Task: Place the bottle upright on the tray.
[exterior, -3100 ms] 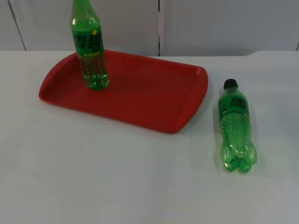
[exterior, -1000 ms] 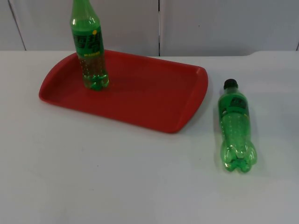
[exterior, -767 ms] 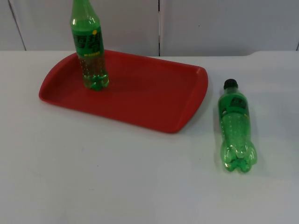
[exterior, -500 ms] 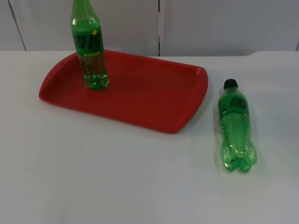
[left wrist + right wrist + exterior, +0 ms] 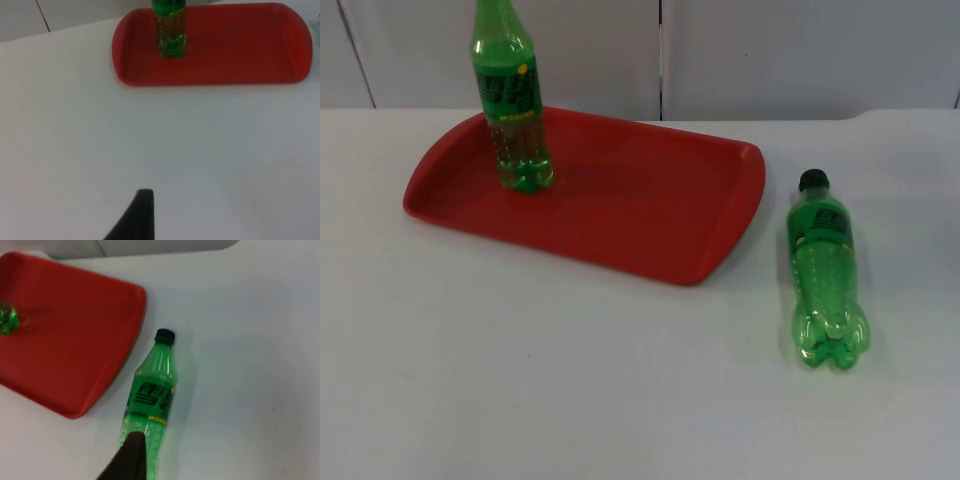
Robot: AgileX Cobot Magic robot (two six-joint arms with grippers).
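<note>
While one bottle (image 5: 515, 95) stands on the tray (image 5: 650, 215), another (image 5: 150, 395) lies beside it; tool states can't be told.

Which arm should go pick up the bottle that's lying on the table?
Probably the right. The lying bottle rests on the table beside the red tray's right edge, and the right gripper's fingertip overlaps it only in the right wrist view. The left wrist view faces the standing bottle instead.
</note>
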